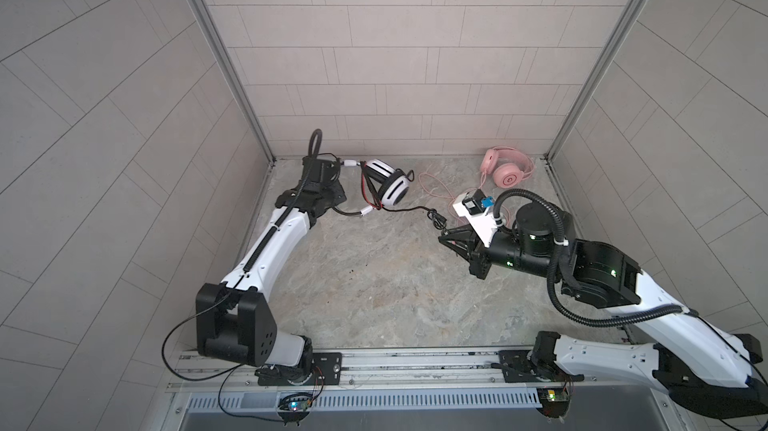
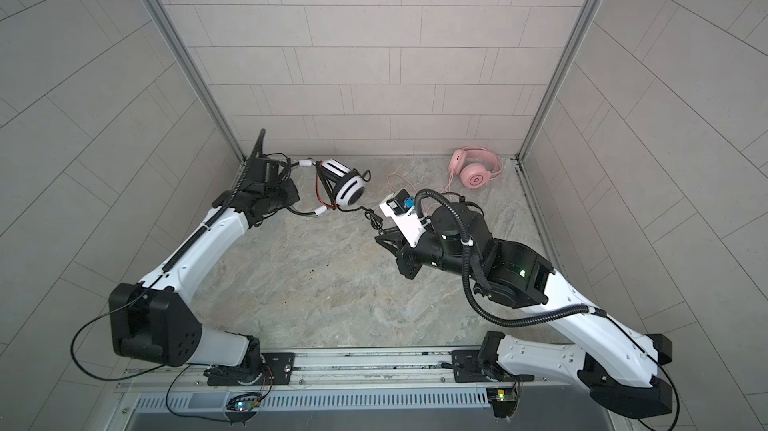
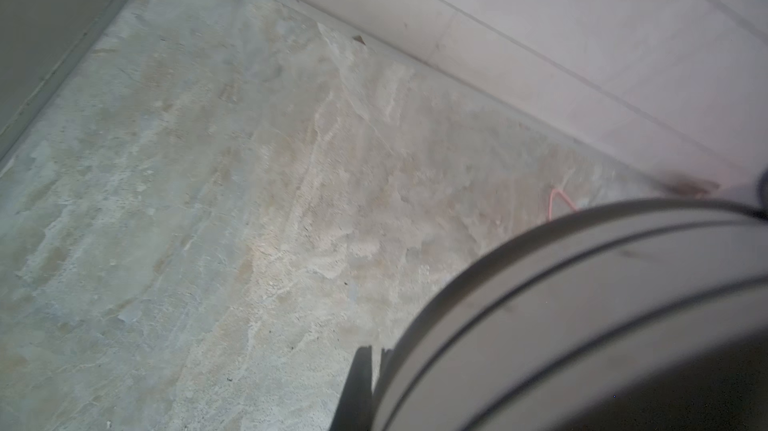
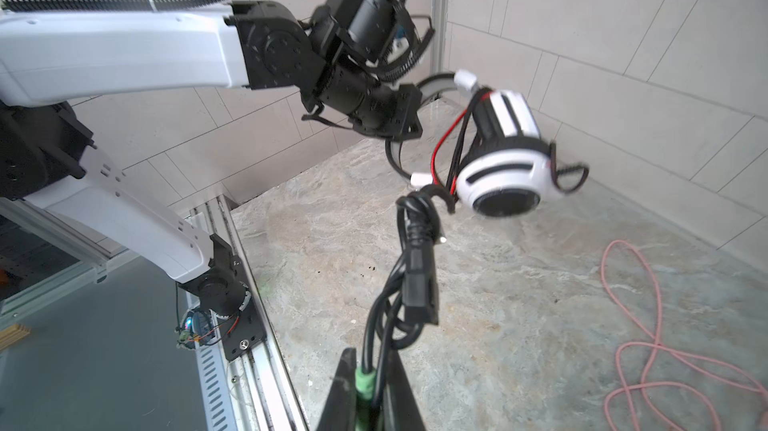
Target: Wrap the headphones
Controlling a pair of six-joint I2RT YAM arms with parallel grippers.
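My left tool (image 4: pixel 409 117) is clamped shut on the black headband (image 4: pixel 390 154) of the white over-ear headset with black pads (image 4: pixel 503 167) — held off the grey marbled counter (image 4: pixel 498 283), upper centre-right. My right tool (image 4: pixel 368 391) is pinched shut on its bundled black cord (image 4: pixel 415 275), bottom centre. The all-pink plastic headset (image 1: pixel 507 169) sits upper right on the counter in both top views — its thin pink cord (image 1: pixel 432 188) lies loose beside it.

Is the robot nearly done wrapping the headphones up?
Not yet. Done: some black cord crosses the white headset. In hand: the left hand holds its headband up, and the right hand pinches the bunched rest. Left: winding that on, then the pink headset, whose pink cord sprawls loose on the table.
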